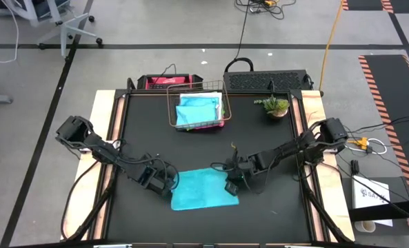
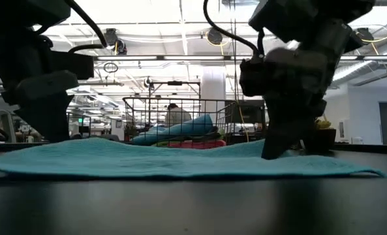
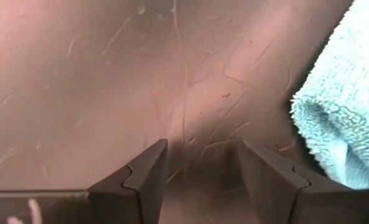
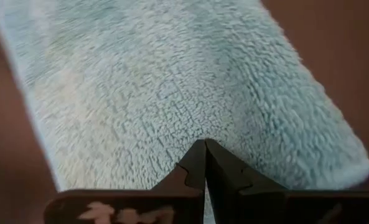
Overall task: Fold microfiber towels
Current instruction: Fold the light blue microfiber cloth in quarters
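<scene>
Turquoise towel (image 1: 203, 189) lies spread flat on the black table (image 1: 273, 148), toward six o'clock from the centre, and it is the one I am folding. My right pincer (image 1: 233, 184) sits at its three o'clock edge with the fingers pressed fully together; the right wrist view shows their tips meeting right on the pile, so I judge I have a pinch of the cloth, though I cannot see how much fabric is actually between them. My left pincer (image 1: 168, 183) waits at the towel's nine o'clock edge, fingers (image 3: 140, 180) spread apart with only bare table between them, and the towel's corner lies just beside them, not inside.

The risks as I see them: if my right pinch holds only a few loops of pile, the edge will slip out as soon as I lift. If I raise the right side while the left side has nothing, the cloth will drag and skew instead of folding square. My left fingers could also close on the table and miss the corner altogether.

At twelve o'clock the wire basket (image 1: 198, 110) holds the other towels (image 1: 197, 109), well apart from my work, with a small plant (image 1: 275, 107) near two o'clock
</scene>
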Controlling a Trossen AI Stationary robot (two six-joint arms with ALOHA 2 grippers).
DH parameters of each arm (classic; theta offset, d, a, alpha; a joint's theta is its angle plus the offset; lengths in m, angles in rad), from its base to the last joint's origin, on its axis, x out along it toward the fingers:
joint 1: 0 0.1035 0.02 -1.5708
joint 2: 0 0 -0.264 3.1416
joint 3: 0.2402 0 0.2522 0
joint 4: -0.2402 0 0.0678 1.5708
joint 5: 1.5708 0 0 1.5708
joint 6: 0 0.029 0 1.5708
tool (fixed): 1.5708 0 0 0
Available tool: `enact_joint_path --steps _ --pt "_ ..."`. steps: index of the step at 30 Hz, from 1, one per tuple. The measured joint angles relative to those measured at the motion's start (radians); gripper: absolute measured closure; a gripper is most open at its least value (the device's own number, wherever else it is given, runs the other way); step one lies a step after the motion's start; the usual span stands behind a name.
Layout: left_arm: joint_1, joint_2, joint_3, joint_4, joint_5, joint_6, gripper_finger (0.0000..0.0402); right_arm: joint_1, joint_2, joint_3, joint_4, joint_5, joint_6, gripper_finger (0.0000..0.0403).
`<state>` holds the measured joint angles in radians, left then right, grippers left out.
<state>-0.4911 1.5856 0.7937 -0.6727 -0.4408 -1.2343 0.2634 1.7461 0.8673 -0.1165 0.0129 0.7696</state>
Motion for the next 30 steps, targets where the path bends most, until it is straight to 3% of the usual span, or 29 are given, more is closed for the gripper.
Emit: enact_joint_path --steps 11,20,30 --pt "0.0 0.0 0.0 0.159 -0.077 -0.002 0.0204 -0.163 -0.17 -0.01 -0.309 0.171 -0.211 0.0403" --pt "0.029 0.0 0.0 0.426 -0.172 0.168 0.0204 -0.189 -0.301 -0.007 -0.197 0.085 -0.163 0.0403" --pt "0.116 0.0 0.001 0.491 -0.077 0.361 0.0204 -0.134 -0.22 -0.01 -0.182 0.079 -0.074 0.0403"
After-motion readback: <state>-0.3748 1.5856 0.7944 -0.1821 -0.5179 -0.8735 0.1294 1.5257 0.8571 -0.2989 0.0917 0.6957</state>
